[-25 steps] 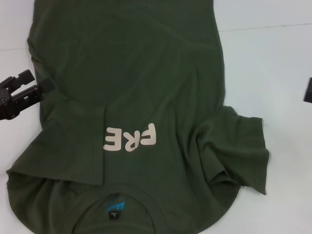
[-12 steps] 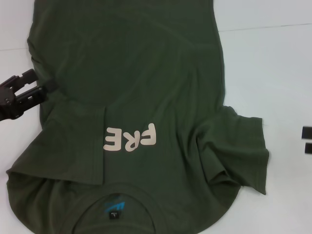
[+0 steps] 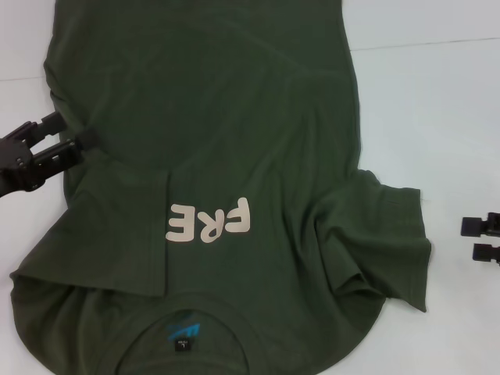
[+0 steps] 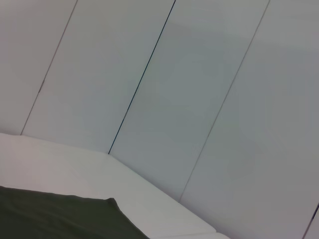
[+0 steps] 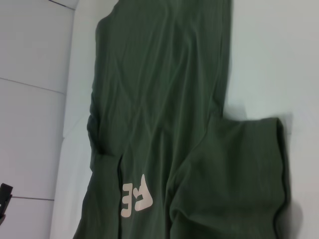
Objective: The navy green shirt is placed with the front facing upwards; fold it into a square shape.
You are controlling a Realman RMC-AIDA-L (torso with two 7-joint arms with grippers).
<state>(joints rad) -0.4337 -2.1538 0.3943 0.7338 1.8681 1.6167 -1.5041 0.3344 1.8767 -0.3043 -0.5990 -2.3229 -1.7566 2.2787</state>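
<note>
So you've got the navy green shirt (image 3: 234, 156) spread front-up on the white table (image 3: 437, 109), collar end nearest the robot, with the pale "FRE" letters (image 3: 209, 221) and the small blue neck label (image 3: 182, 330) showing. Its left side is already folded in over the chest, so that flap's edge runs right beside the letters and covers part of the print. The right sleeve (image 3: 387, 234) sticks out to the side, rumpled, lying flat on the table.

Your left gripper (image 3: 78, 134) sits at the shirt's left edge, about level with the middle of the body, its two fingers spread apart with the tips hovering well above the fabric edge. It doesn't have any cloth pinched.

Your right gripper (image 3: 469, 237) is just poking in at the right side, well apart from the sleeve, fingers parted with a clear gap, holding nothing.
</note>
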